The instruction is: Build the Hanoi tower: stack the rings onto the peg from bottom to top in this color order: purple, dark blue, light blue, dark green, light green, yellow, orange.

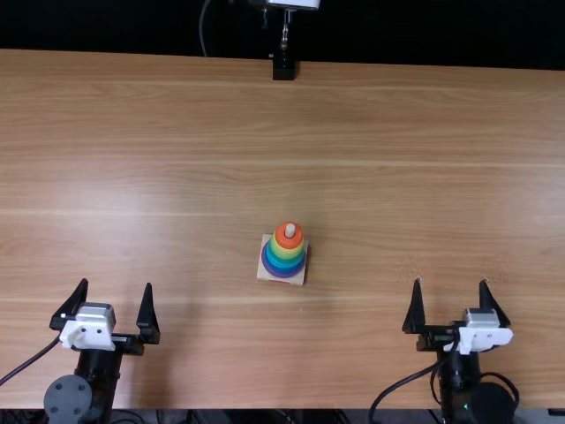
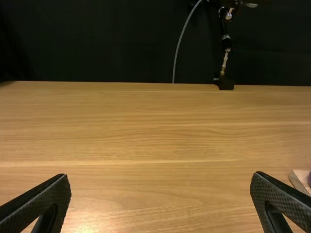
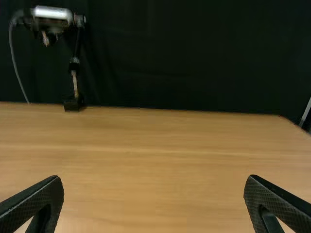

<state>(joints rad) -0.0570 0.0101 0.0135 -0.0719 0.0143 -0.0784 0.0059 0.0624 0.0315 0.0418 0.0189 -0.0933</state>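
The tower (image 1: pixel 283 256) — apparently finished — sits at mid-frame on the tabletop (image 1: pixel 415 177). The left end effector (image 1: pixel 116 283), lower left, and right end effector (image 1: pixel 450 282), lower right, are spread; best hold off (a nudge could shift it).

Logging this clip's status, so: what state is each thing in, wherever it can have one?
Rings: stacked, purple lowest, orange on top
Peg: upright, tip showing above the orange ring
Base: flat on the table
Left hand: open, empty
Right hand: open, empty
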